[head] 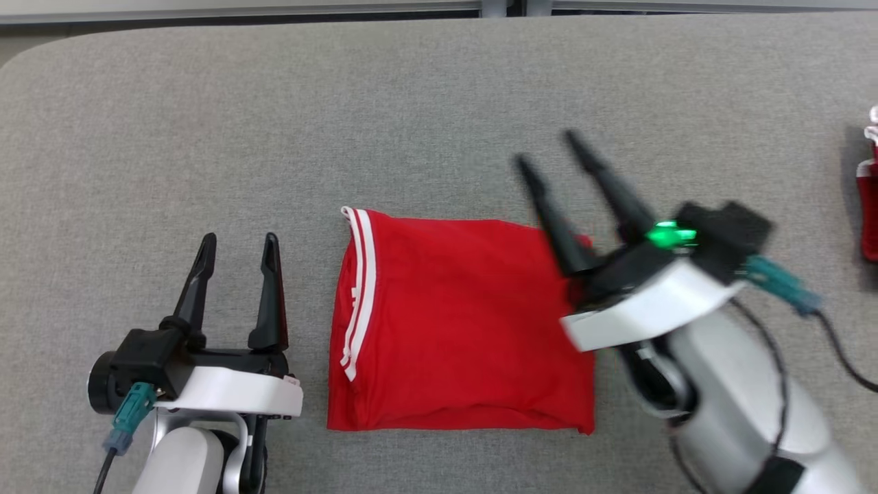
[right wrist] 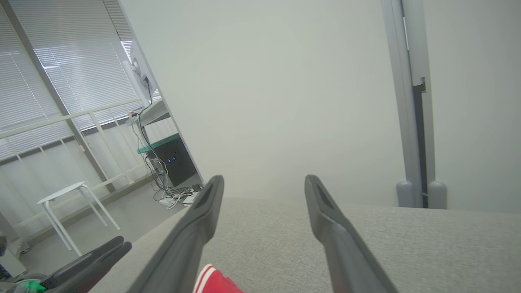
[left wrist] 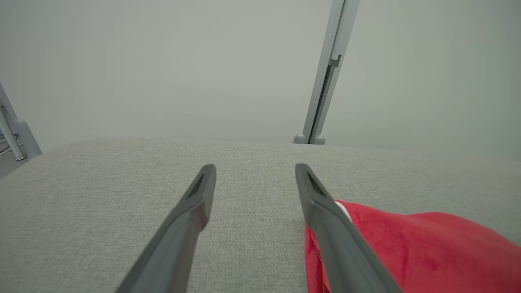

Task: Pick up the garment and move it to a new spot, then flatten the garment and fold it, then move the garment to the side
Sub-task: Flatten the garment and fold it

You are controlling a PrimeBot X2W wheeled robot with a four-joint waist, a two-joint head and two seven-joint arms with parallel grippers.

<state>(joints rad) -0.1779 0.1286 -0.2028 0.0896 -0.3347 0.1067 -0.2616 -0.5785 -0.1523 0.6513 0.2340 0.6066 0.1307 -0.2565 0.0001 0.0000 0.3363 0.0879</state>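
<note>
Left end effector (head: 240, 239) spread beside the folded garment (head: 459, 322); right end effector (head: 547, 146) spread over its corner; a snagging finger could unfold it.

The grey table (head: 439, 103) bears a folded red garment (head: 466, 329) and, well apart, another red cloth (head: 870, 219).

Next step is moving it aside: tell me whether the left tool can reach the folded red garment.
Probably yes: the left tool stands open beside the garment, only bare table between them.
</note>
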